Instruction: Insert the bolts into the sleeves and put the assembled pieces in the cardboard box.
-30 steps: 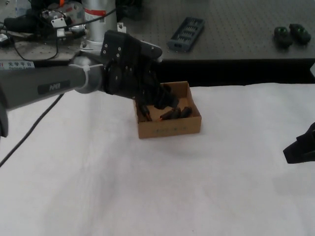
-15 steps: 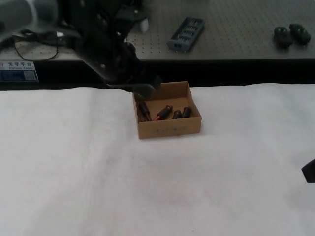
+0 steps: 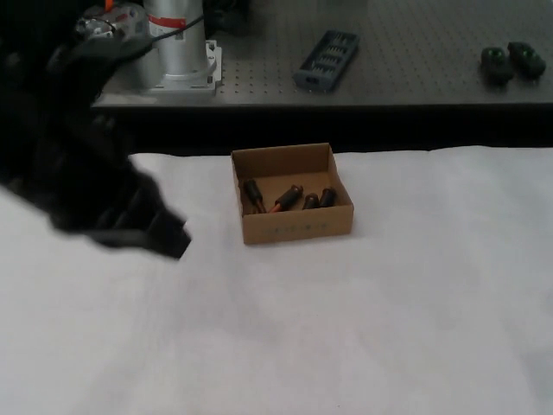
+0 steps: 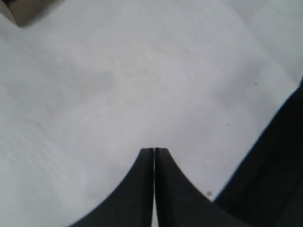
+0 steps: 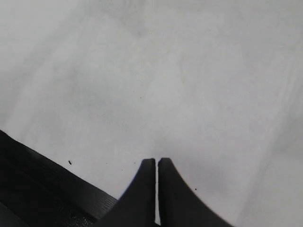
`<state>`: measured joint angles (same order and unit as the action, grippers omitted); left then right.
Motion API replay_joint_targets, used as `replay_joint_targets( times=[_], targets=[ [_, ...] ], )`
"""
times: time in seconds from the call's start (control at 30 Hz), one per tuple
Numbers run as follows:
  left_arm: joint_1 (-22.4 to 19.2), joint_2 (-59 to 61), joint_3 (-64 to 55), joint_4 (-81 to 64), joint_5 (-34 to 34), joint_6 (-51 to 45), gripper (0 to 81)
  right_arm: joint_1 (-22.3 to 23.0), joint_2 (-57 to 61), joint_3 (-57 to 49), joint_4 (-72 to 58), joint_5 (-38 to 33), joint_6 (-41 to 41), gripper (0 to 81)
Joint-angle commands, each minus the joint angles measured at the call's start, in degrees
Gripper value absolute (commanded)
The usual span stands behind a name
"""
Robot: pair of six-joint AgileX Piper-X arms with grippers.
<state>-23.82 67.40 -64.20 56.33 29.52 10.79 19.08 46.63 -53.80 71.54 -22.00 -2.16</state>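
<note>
The cardboard box (image 3: pixel 294 226) stands open on the white cloth at the middle of the bench. Inside it lie several dark assembled pieces (image 3: pixel 289 198), some with an orange-red tip. One corner of the box (image 4: pixel 21 9) shows far off in the left wrist view. The left arm is a dark blur at the left of the high view, well to the left of the box. My left gripper (image 4: pixel 154 152) is shut and empty over bare cloth. My right gripper (image 5: pixel 156 162) is shut too, with nothing between its fingers, above white cloth.
White cloth (image 3: pixel 346 320) covers the near bench. Behind it lies a dark perforated table with a blue rack (image 3: pixel 327 58), two dark green-topped parts (image 3: pixel 511 60) at the far right, and a metal post (image 3: pixel 177 43) with cables at the back left.
The left arm pulled back from over the box, up and then down to the left. The right arm's dark shape at the right edge has left the high view.
</note>
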Motion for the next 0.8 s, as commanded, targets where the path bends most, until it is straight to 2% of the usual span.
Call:
replay_joint_targets(
  times=[0.0, 0.17, 0.37, 0.57, 0.77],
  targets=[
    [0.1, -4.5, 4.7, 0.1, 2.9, -1.8, 0.7, -0.2, -1.8, 1.2, -0.9, -0.9, -0.5, 2.8],
    [0.1, -19.4, 18.7, -6.7, 3.1, -6.9, 0.7, -0.2, -7.1, 11.5, -8.1, -0.9, 3.6, 2.8],
    [0.1, -29.4, 34.0, -22.3, 3.1, -21.0, 0.7, -0.2, -14.4, 27.4, -21.8, -3.5, 19.4, 2.8],
    [0.1, -30.9, 50.2, -37.9, 3.1, -32.7, 0.7, -0.2, -18.8, 40.3, -32.3, -3.4, 30.4, 2.8],
    [0.1, -30.6, 61.1, -46.4, 3.1, -43.1, 0.7, -0.2, -19.1, 47.2, -38.6, -3.4, 35.4, 2.8]
  ],
)
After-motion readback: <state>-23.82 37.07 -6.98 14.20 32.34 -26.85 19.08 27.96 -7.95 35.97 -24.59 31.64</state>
